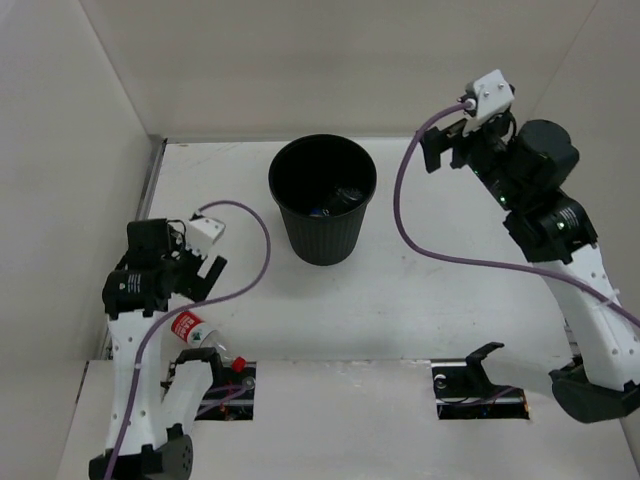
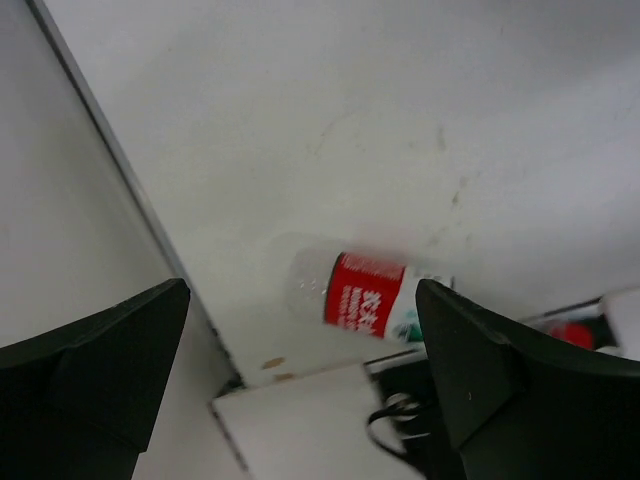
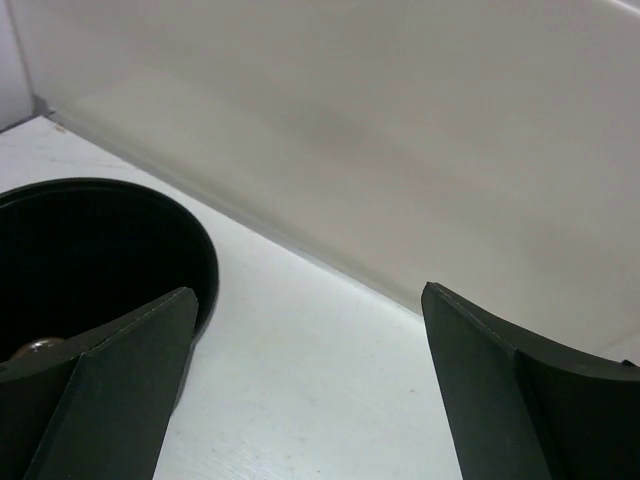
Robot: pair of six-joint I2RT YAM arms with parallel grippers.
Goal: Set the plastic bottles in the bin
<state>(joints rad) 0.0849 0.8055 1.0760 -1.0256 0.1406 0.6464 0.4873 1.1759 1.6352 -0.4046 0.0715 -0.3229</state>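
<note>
Looking at a white tabletop (image 1: 430,300) boxed in by pale walls (image 1: 300,60). Got the round black bin (image 1: 325,240) standing upright toward the back middle of it, well apart from both arm bases. Can make out some stuff (image 1: 338,198) down at the bottom, bit of blue in there, but way too dark to tell more.

Then the right arm (image 1: 560,230), reared up high at the back right. Over on the other side, the left arm (image 1: 135,370), bent over the near-left corner.

Right pincer (image 1: 440,152): spread wide, gripping nothing, hanging up beside the bin's rim rather than over the opening. Left pincer (image 2: 302,288): spread wide too, also empty, hovering right above the red-labelled bottle (image 2: 365,295).

As for that bottle, lying flat on its side at the near-left edge of the tabletop, close to the left wall, red cap end toward the near edge. Not in the bin yet, and apparently not touching either finger.
</note>
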